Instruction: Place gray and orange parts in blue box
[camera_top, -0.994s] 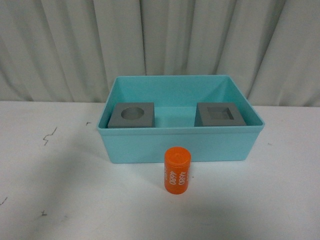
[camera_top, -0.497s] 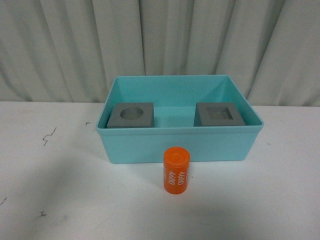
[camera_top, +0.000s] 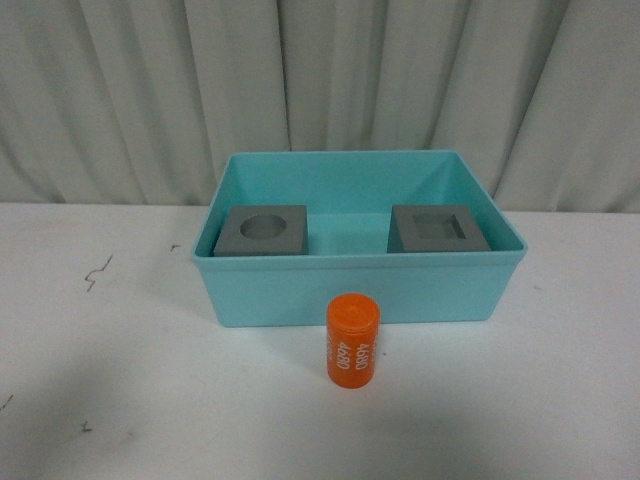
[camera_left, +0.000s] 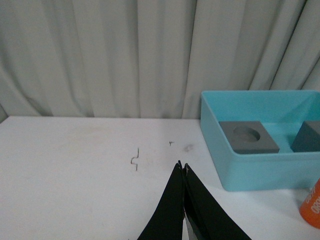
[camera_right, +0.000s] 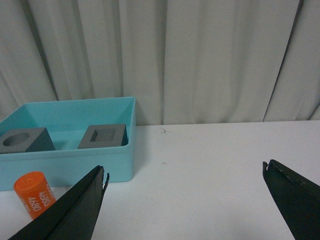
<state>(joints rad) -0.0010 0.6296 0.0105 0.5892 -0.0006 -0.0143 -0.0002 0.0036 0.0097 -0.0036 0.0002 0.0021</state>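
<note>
- White table (camera_top: 120, 400), pale curtain (camera_top: 130, 90) behind.
- Centre of your front view: round-recess cube (camera_top: 262, 231) and square-recess cube (camera_top: 440, 229) inside blue box (camera_top: 360, 290); orange cylinder (camera_top: 353, 340) upright just below, outside.
- Left gripper (camera_left: 183, 170) looks pressed together; right gripper (camera_right: 184, 170) spread wide.

the light in here is soft and even, a little dim, with a cool grey-green cast. it seems to fall from overhead: the orange cylinder (camera_top: 352, 340) throws only a faint, blurred shadow at its foot, and the blue box (camera_top: 350, 290) is brighter along its rim than down its near wall. the curtain (camera_top: 300, 80) beyond both grippers carries gentle shading in its folds. the left gripper (camera_left: 182, 167) and the right gripper (camera_right: 184, 169) read as flat black shapes, too dark for surface detail. the table (camera_left: 75, 165) is palest far ahead of the left gripper and greyer close around it. all three views look slightly soft and grainy.
</note>
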